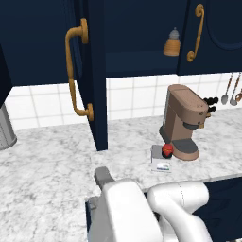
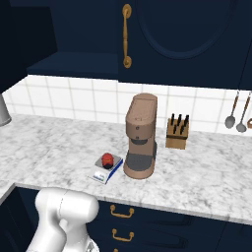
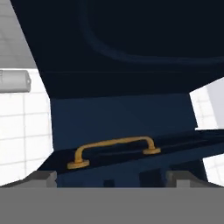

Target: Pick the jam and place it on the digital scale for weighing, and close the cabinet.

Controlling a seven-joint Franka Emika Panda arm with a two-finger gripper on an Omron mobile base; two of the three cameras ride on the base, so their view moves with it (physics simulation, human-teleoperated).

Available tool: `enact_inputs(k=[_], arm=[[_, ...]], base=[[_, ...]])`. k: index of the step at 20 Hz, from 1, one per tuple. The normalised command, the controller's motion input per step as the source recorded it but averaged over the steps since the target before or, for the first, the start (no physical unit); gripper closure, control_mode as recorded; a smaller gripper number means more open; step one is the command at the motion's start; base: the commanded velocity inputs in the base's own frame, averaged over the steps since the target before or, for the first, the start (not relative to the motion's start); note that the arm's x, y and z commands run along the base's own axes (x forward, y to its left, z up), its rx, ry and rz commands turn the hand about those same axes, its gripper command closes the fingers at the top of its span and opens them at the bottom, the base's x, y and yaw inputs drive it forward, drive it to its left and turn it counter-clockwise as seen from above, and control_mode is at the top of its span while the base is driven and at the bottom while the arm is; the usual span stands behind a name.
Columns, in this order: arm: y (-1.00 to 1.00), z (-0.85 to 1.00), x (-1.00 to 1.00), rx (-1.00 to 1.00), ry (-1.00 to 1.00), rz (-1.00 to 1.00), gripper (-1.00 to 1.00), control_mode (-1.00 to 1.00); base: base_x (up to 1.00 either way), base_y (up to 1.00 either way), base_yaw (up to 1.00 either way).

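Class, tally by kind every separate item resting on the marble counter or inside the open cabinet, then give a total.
Jam jars: 1, the jam
Digital scales: 1, the digital scale
Coffee machines: 1, coffee machine
Knife blocks: 1, knife block
Orange bottles: 1, bottle in the cabinet
Metal canisters: 1, grey canister at the counter's left
Total: 6

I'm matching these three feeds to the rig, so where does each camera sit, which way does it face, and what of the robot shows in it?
Left base view: behind the arm's left, facing the open cabinet door and counter; white arm lower right.
Right base view: behind its right, facing the coffee machine; arm lower left.
Hand view: on the hand, facing the door's handle; open tool at bottom.
Both base views share the jam on the digital scale.
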Motion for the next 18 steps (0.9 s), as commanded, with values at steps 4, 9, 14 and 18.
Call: enact_inputs(k=[4, 9, 14, 18], arm=[[0.96, -0.31, 0.85, 0.01, -0.12, -0.2, -1.0, -1.0], [0.47, -0.28, 1.0, 0.0, -0.09, -0.16, -1.0, -1.0], [0.01, -0.29, 0.99, 0.0, -0.11, -0.09, -1.0, -1.0], [0.06, -0.18, 0.86, 0.0, -0.24, -0.13, -1.0, -1.0]], base=[[0.0, 0.0, 0.0], [0.0, 0.0, 0.0], [0.0, 0.0, 0.0], [0.0, 0.0, 0.0]])
